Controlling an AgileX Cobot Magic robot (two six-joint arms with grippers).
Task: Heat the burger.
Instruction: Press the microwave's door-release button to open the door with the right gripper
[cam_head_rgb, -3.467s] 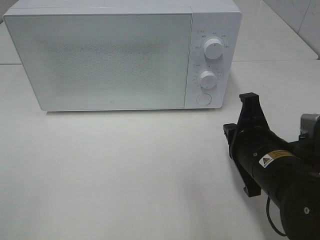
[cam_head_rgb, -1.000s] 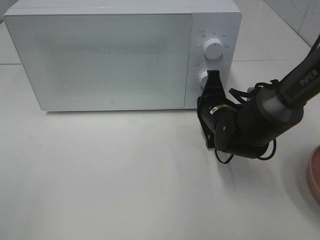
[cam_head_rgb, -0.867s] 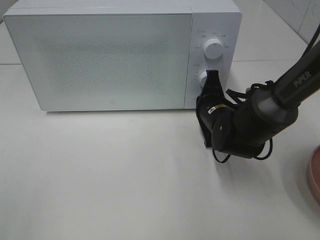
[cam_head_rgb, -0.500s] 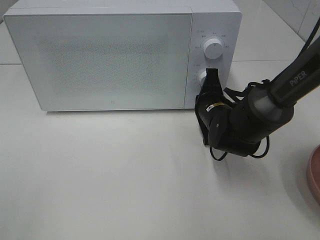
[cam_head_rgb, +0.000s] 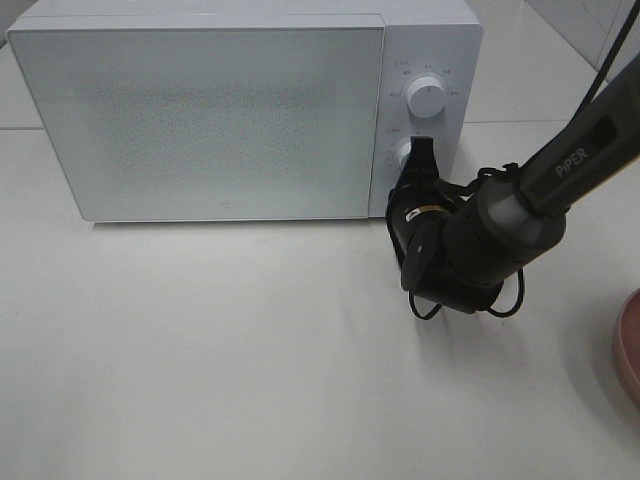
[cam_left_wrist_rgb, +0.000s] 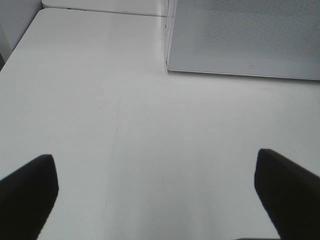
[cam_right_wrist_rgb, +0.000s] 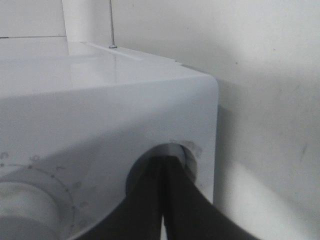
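Burger: not in sight in any view, so I cannot tell where it sits, which way it points or how its long axis runs.

Exterior high: the white microwave (cam_head_rgb: 220, 110) stands at the back of the table (cam_head_rgb: 250, 350), door closed. The frosted door shows nothing of the inside. The upper knob (cam_head_rgb: 428, 97) is in plain sight. The lower knob (cam_head_rgb: 408, 155) is half covered by my right gripper (cam_head_rgb: 405, 200), which reaches in against the control panel. My right arm's dark body hides the bottom of the panel, so my fingertips can't be made out here. A pink plate (cam_head_rgb: 628, 345) is cut off by the right frame edge, only a sliver of rim showing, well apart from the microwave. My left gripper is out of this view.

Left wrist: my left gripper (cam_left_wrist_rgb: 157, 200) is released, fingers (cam_left_wrist_rgb: 27, 195) spread wide at the frame corners with only bare table (cam_left_wrist_rgb: 150, 125) between them. One lower front corner of the microwave (cam_left_wrist_rgb: 240, 40) shows, cut off.

Right wrist: my right gripper (cam_right_wrist_rgb: 162, 162) is clenched, fingers pressed together with nothing grasped. The tips sit on the round button (cam_right_wrist_rgb: 184, 152) near the microwave's (cam_right_wrist_rgb: 125, 110) lower corner. A knob (cam_right_wrist_rgb: 25, 207) beside it is blurred and cut off.
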